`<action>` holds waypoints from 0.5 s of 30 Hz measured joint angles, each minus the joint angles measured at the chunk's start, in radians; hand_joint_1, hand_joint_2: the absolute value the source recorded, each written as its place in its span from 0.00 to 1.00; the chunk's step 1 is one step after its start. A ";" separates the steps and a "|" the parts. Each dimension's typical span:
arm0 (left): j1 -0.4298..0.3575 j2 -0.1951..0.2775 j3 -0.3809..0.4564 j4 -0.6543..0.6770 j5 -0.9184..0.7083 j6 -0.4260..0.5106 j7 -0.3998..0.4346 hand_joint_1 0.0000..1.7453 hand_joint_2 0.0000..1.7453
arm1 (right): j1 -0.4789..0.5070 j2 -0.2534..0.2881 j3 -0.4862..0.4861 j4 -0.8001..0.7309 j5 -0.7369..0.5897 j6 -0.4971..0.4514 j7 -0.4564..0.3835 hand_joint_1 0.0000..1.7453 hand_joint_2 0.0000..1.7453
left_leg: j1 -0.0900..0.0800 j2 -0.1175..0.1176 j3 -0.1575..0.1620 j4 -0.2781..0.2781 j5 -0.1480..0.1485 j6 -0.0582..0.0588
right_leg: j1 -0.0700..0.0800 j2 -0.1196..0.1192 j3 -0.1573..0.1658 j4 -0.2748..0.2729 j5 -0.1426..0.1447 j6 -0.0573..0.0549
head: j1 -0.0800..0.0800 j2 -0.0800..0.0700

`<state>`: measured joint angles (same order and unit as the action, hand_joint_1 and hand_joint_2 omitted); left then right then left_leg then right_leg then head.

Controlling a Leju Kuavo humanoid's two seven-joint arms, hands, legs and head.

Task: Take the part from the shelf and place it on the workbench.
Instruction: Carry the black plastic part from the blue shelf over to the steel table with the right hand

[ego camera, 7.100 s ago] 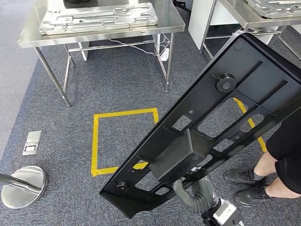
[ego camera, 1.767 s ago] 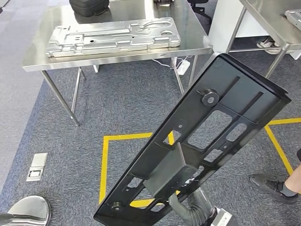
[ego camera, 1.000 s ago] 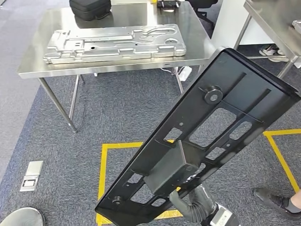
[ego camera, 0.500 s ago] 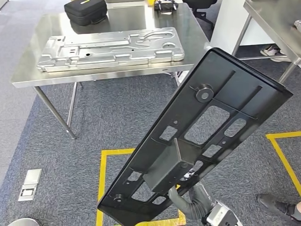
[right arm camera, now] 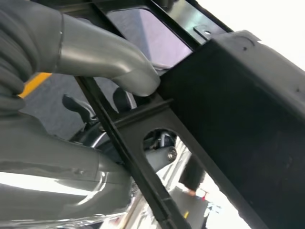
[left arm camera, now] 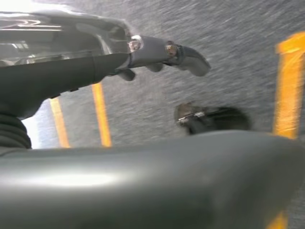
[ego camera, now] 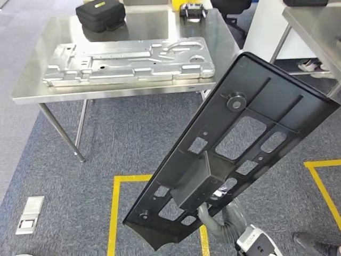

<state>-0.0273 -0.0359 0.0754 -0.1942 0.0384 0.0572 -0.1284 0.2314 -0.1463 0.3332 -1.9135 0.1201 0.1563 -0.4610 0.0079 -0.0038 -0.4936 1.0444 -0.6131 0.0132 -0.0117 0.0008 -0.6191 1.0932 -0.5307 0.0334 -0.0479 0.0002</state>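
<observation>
Right hand (ego camera: 225, 226) grips the black panel (ego camera: 237, 144) (left hand (left arm camera: 169, 50) empty, fingers apart); keep it level approaching the table (ego camera: 225, 48).

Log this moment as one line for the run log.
phase: carrying | right hand: grips long black perforated plastic panel, tilted | left hand: holds nothing | steel workbench ahead: silver stamped metal plate on it

Steel workbench (ego camera: 132, 90): metal panel (ego camera: 128, 60), black case (ego camera: 101, 13).
</observation>
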 joint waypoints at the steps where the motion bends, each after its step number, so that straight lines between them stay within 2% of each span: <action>1: -0.002 0.000 0.002 0.000 0.000 0.000 0.000 0.00 1.00 | 0.000 -0.001 -0.007 -0.006 0.004 -0.003 0.006 1.00 1.00 | -0.001 0.000 0.001 -0.002 -0.002 -0.004 | 0.001 0.002 0.004 -0.010 -0.008 -0.008 | 0.001 0.000; 3: -0.004 0.000 0.008 0.000 -0.001 0.000 -0.001 0.00 1.00 | 0.000 -0.003 -0.019 -0.019 0.011 -0.006 0.015 1.00 1.00 | 0.000 0.001 0.004 0.002 -0.011 -0.012 | -0.004 0.003 0.013 -0.018 -0.017 -0.021 | 0.000 0.000; 4: -0.005 -0.001 0.010 0.000 -0.001 0.000 -0.002 0.00 1.00 | 0.000 -0.004 -0.024 -0.024 0.014 -0.007 0.018 1.00 1.00 | 0.000 0.001 -0.005 0.025 -0.022 -0.017 | -0.006 0.001 0.021 -0.022 -0.021 -0.027 | 0.000 0.000; 5: -0.006 -0.001 0.012 0.000 -0.002 0.000 -0.003 0.00 1.00 | -0.001 -0.004 -0.027 -0.029 0.016 -0.007 0.019 1.00 1.00 | 0.001 0.001 -0.027 0.069 -0.040 -0.022 | -0.008 0.000 0.029 -0.025 -0.026 -0.032 | -0.001 0.000; 7: -0.004 -0.002 0.014 0.000 -0.002 0.000 -0.003 0.00 1.00 | 0.000 -0.005 -0.030 -0.034 0.018 -0.007 0.020 1.00 1.00 | 0.003 0.001 -0.109 0.204 -0.082 -0.027 | -0.008 -0.003 0.042 -0.026 -0.038 -0.040 | -0.002 0.000; 8: -0.002 -0.002 0.014 0.000 -0.003 0.000 -0.003 0.00 1.00 | 0.002 -0.005 -0.032 -0.035 0.018 -0.007 0.020 1.00 1.00 | 0.003 0.001 -0.150 0.259 -0.089 -0.028 | -0.007 -0.002 0.049 -0.026 -0.044 -0.041 | -0.002 0.000; 9: 0.001 -0.002 0.015 0.000 -0.004 0.000 -0.003 0.00 1.00 | 0.004 -0.005 -0.033 -0.035 0.018 -0.007 0.021 1.00 1.00 | 0.003 0.001 -0.177 0.285 -0.076 -0.027 | -0.006 -0.001 0.059 -0.026 -0.051 -0.042 | -0.002 0.000; 10: 0.003 -0.002 0.015 0.000 -0.006 0.000 -0.003 0.00 1.00 | 0.005 -0.005 -0.035 -0.036 0.019 -0.008 0.022 1.00 1.00 | 0.002 0.001 -0.187 0.270 -0.041 -0.024 | -0.006 0.001 0.071 -0.026 -0.059 -0.041 | -0.002 0.000; 12: 0.005 -0.002 0.015 0.000 -0.009 0.000 -0.001 0.00 1.00 | 0.007 -0.005 -0.037 -0.040 0.021 -0.010 0.026 1.00 1.00 | -0.003 0.001 -0.166 0.166 0.054 -0.010 | -0.005 0.003 0.095 -0.027 -0.076 -0.039 | -0.001 0.000; 13: 0.005 -0.002 0.016 0.000 -0.011 0.000 -0.001 0.00 1.00 | 0.007 -0.006 -0.039 -0.042 0.025 -0.014 0.028 1.00 1.00 | -0.007 0.001 -0.153 0.119 0.086 -0.002 | -0.005 0.004 0.104 -0.028 -0.083 -0.035 | -0.001 0.000; 14: 0.005 -0.002 0.016 0.000 -0.011 0.000 0.000 0.00 1.00 | 0.007 -0.006 -0.040 -0.046 0.032 -0.017 0.031 1.00 1.00 | -0.012 0.001 -0.143 0.088 0.100 0.007 | -0.006 0.005 0.108 -0.029 -0.088 -0.031 | -0.001 0.000; 15: 0.005 -0.002 0.018 0.000 -0.012 0.000 0.001 0.00 1.00 | 0.008 -0.006 -0.042 -0.049 0.040 -0.021 0.033 1.00 1.00 | -0.017 0.001 -0.138 0.074 0.095 0.014 | -0.007 0.006 0.108 -0.031 -0.091 -0.025 | -0.001 0.000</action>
<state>-0.0223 -0.0376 0.0930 -0.1946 0.0264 0.0571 -0.1270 0.2392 -0.1518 0.2914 -1.9623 0.1596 0.1351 -0.4282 -0.0092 -0.0030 -0.6313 1.1189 -0.5185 0.0269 -0.0192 0.0064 -0.5113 1.0620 -0.6215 0.0082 -0.0493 0.0001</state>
